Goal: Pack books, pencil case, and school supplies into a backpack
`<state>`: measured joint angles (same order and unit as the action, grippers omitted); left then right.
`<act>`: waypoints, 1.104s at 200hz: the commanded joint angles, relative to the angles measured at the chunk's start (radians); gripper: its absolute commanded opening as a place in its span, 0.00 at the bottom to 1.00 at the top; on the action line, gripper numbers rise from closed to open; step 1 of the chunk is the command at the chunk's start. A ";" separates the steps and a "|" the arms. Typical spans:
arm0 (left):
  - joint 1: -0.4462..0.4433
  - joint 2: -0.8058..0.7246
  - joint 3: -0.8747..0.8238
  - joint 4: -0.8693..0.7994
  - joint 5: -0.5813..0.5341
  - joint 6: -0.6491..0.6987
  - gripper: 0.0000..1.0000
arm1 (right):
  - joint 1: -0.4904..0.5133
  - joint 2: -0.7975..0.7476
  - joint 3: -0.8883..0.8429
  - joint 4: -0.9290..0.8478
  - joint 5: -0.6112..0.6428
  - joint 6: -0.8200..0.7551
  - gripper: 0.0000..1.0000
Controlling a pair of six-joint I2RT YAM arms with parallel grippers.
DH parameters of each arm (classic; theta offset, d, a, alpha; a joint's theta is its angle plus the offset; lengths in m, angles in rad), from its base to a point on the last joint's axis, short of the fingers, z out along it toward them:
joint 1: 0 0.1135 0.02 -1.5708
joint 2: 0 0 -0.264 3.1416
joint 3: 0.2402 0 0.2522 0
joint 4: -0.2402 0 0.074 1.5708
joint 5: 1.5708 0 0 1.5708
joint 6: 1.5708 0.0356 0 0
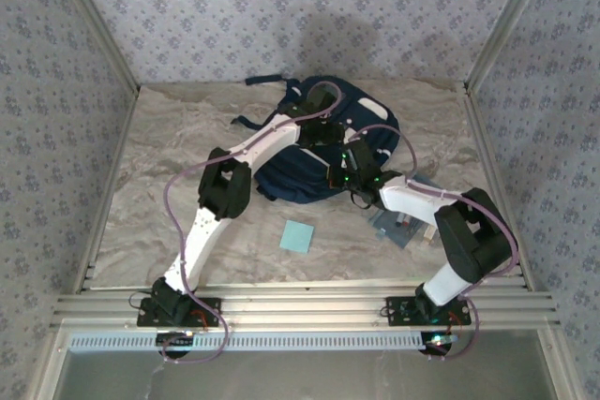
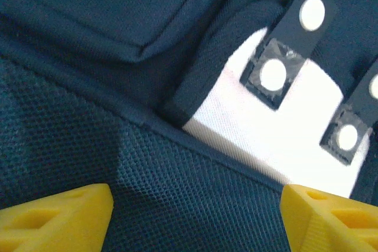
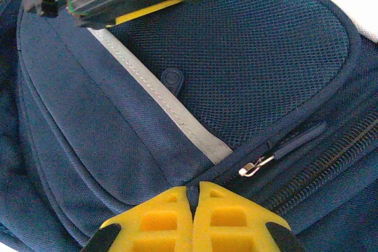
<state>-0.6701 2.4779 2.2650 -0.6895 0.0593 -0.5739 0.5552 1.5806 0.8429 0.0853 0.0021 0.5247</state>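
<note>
- The backpack (image 1: 291,180) lies flat on the marbled table (image 1: 159,175), and both arms reach in over it.
- The left gripper (image 1: 326,133) sits over the middle of the backpack. In its wrist view we see its yellow fingers (image 2: 59,219) standing well apart, with nothing between them but the navy mesh just below.
- Beyond those fingers the backpack shows a white patch (image 2: 254,128) crossed by dark tabs with round white snaps (image 2: 274,75).
- The right gripper (image 1: 350,170) is at the near right edge of the backpack. Its wrist view shows its two yellow pads (image 3: 159,222) pressed together, tips down on a seam beside the zip.
- We cannot tell whether any cloth is caught between the pads.
- Just beside those tips, on the backpack, a silver zipper pull (image 3: 257,166) lies loose, and a grey stripe (image 3: 159,98) runs along the edge of a mesh pocket (image 3: 254,69).
- The school supplies (image 1: 297,236), a light-blue square pad, lie flat on the table on the near side of the backpack, apart from it.
- The pencil case (image 1: 396,227) lies off the backpack's near right corner, partly under the right arm.
</note>
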 commanded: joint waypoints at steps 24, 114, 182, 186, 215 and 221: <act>0.043 -0.282 -0.207 -0.146 -0.037 0.039 0.78 | -0.004 0.027 0.075 0.009 -0.058 -0.041 0.00; 0.131 -0.735 -0.870 0.056 -0.022 -0.130 0.77 | -0.006 0.060 0.154 -0.021 -0.066 -0.023 0.00; 0.168 -0.761 -1.084 0.370 -0.040 -0.389 0.74 | 0.018 0.048 0.154 -0.032 -0.057 -0.040 0.00; 0.170 -0.762 -1.091 0.386 -0.041 -0.407 0.74 | 0.019 0.047 0.154 -0.035 -0.056 -0.041 0.00; 0.172 -0.755 -1.129 0.467 -0.040 -0.479 0.72 | 0.022 0.038 0.146 -0.041 -0.053 -0.043 0.00; 0.171 -0.748 -1.131 0.477 -0.043 -0.483 0.71 | 0.022 0.036 0.142 -0.039 -0.053 -0.039 0.00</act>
<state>-0.5018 1.7420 1.1496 -0.3363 0.0284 -0.9676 0.5644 1.6371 0.9565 0.0513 -0.0479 0.5030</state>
